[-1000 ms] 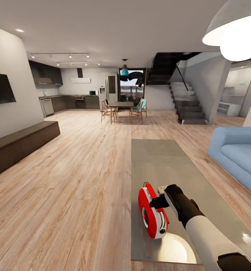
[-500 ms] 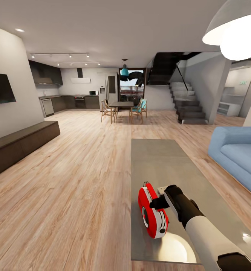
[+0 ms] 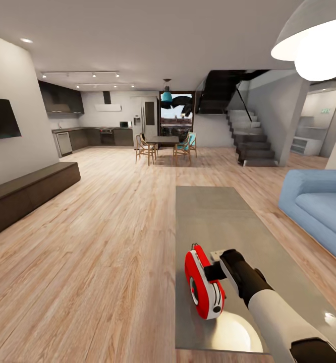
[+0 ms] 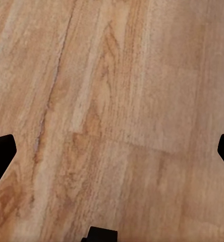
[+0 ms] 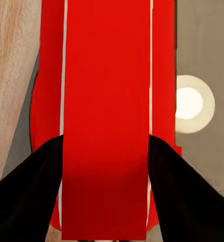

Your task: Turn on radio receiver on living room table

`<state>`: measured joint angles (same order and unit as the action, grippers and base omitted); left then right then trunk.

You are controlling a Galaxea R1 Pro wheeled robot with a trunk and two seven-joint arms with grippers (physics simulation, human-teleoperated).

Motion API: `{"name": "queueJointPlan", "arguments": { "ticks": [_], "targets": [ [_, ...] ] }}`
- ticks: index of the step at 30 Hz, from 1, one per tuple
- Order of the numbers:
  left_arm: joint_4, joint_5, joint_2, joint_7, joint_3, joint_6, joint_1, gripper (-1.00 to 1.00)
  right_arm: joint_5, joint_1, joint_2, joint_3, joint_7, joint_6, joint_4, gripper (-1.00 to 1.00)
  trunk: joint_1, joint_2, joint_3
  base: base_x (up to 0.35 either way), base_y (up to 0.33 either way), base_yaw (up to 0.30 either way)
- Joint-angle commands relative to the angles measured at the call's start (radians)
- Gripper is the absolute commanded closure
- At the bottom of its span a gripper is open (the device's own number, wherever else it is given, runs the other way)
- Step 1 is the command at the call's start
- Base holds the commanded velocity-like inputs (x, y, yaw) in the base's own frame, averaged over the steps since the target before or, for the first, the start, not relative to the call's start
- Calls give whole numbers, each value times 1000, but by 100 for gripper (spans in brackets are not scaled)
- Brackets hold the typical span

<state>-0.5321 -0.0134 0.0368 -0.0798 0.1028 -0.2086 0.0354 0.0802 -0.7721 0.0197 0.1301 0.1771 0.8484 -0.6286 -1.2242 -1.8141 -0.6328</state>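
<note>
On the near end of the table [image 3: 223,212], the radio [image 3: 203,283] is standing close to the left edge, and I am bringing the right gripper [image 3: 212,272] against its red back. Its fingers [image 5: 26,196] are partly closed, straddling the red part and pressing on both sides, gripping it. For a clean switch-on I judge steady, light contact best, avoiding a push toward the edge. Only the head camera is showing the dial. Over the floor [image 4: 112,101], the left gripper [image 4: 112,151] is hanging open and empty
</note>
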Motion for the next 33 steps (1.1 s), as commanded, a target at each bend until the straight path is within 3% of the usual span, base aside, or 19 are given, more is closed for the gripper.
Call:
{"name": "queueJointPlan", "arguments": {
  "ticks": [1,33],
  "targets": [
    [0,0,0,0,0,0,0,-100,-4,1,0,0,-1,-5,3,100,0,0,0,0,0,0],
    [1,2,-7,6,0,2,0,-100,3,1,0,0,-1,-14,7,100,8,14,6,0,0,0]
  ]
}}
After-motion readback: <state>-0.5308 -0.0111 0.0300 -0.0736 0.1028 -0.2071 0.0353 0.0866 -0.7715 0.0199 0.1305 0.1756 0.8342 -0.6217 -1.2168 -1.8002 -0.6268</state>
